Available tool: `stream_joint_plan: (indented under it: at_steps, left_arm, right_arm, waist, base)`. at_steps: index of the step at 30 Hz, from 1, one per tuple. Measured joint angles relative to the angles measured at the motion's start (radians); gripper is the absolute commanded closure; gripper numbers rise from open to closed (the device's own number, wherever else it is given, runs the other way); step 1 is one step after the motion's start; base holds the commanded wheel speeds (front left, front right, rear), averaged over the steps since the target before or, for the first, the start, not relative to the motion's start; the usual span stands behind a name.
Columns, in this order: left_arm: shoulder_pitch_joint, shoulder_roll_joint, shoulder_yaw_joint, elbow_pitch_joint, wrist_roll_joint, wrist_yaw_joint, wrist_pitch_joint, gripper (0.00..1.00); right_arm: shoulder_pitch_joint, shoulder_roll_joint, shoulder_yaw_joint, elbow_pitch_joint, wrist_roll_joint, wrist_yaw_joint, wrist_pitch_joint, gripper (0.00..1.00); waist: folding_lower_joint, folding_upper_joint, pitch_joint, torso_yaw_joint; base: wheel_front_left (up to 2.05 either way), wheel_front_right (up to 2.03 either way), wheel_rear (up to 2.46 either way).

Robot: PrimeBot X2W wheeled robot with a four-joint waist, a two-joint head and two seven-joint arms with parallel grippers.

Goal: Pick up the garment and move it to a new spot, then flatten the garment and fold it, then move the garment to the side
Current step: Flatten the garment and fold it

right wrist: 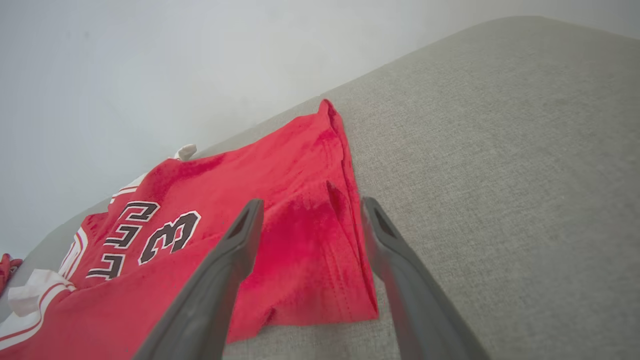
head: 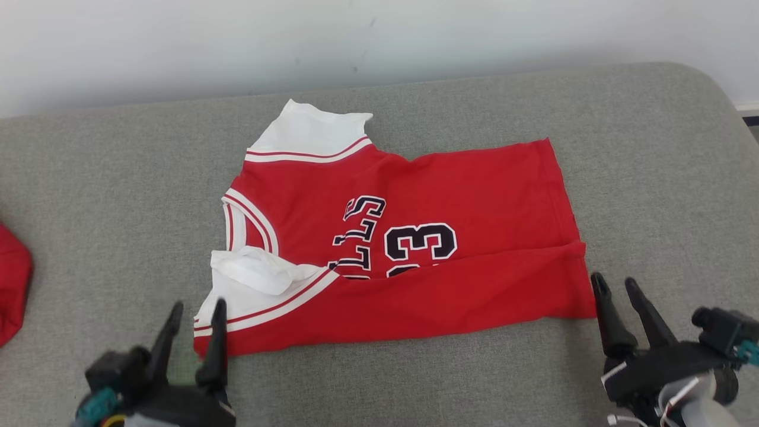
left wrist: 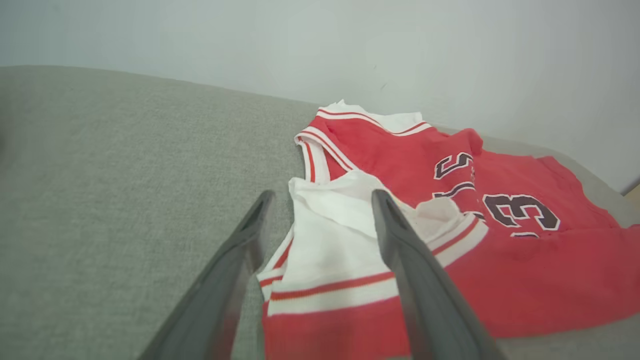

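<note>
The garment (head: 415,237) is a red jersey with white sleeves and dark lettering, lying flat on the grey cushioned surface (head: 652,178). Its near long edge is folded over the body. My left gripper (head: 198,311) stands open at the jersey's near left corner, by the white striped sleeve (left wrist: 330,250), holding nothing. My right gripper (head: 616,287) is open just off the near right hem corner (right wrist: 320,240), with no cloth in its grasp. In the right wrist view the right gripper (right wrist: 310,212) frames the hem's folded corner.
A second red cloth (head: 12,290) lies at the far left edge of the surface. A pale wall (head: 379,41) runs behind the cushion. The cushion's rounded corner (head: 705,83) is at the back right.
</note>
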Motion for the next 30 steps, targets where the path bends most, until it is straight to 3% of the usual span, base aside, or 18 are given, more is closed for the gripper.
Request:
stream_joint_plan:
  at_steps: [7,11,21,22,23,24,25,26,30]
  left_arm:
    - [0.101,-0.027,0.024,-0.003,0.036,-0.005,0.000,0.00]
    - [0.100,-0.039,0.038,0.028,0.051,-0.009,0.000,0.00]
    - [0.022,-0.068,0.034,0.181,0.056,-0.019,0.000,0.00]
    - [0.013,-0.071,0.035,0.193,0.056,-0.019,0.000,0.00]
    - [0.004,-0.073,0.031,0.212,0.056,-0.020,0.000,0.00]
    - [-0.003,-0.076,0.028,0.226,0.056,-0.020,0.000,0.14]
    - [-0.011,-0.077,0.027,0.239,0.055,-0.020,0.000,0.73]
    - [-0.018,-0.078,0.027,0.249,0.054,-0.020,0.000,1.00]
    - [-0.028,-0.089,0.024,0.254,0.045,-0.024,0.000,1.00]
  right_arm:
    - [0.061,0.000,-0.039,0.002,-0.144,0.000,0.002,0.00]
    - [0.057,0.045,-0.049,0.015,-0.172,0.000,0.016,0.00]
    - [-0.017,0.086,-0.038,0.160,-0.245,0.000,0.034,0.00]
    - [-0.023,0.091,-0.036,0.174,-0.245,0.000,0.033,0.18]
    - [-0.028,0.095,-0.033,0.185,-0.245,0.000,0.031,0.62]
    - [-0.034,0.100,-0.030,0.199,-0.245,0.000,0.028,0.98]
    - [-0.041,0.104,-0.027,0.210,-0.244,0.000,0.023,1.00]
    - [-0.047,0.107,-0.022,0.218,-0.244,0.000,0.020,1.00]
    - [-0.060,0.115,-0.003,0.239,-0.222,0.000,-0.008,1.00]
  waist:
    - [0.0000,0.0000,0.006,0.004]
    - [0.0000,0.0000,0.010,0.006]
    - [0.0000,0.0000,0.014,0.007]
    - [0.0000,0.0000,0.013,0.008]
    - [0.0000,0.0000,0.013,0.009]
    - [0.0000,0.0000,0.013,0.010]
    - [0.0000,0.0000,0.012,0.011]
    - [0.0000,0.0000,0.010,0.012]
    - [0.0000,0.0000,-0.001,0.014]
  base:
    - [0.00,0.00,0.00]
    - [0.00,0.00,0.00]
    - [0.00,0.00,0.00]
    - [0.00,0.00,0.00]
    - [0.00,0.00,0.00]
    - [0.00,0.00,0.00]
    - [0.00,0.00,0.00]
    - [0.00,0.00,0.00]
    - [0.00,0.00,0.00]
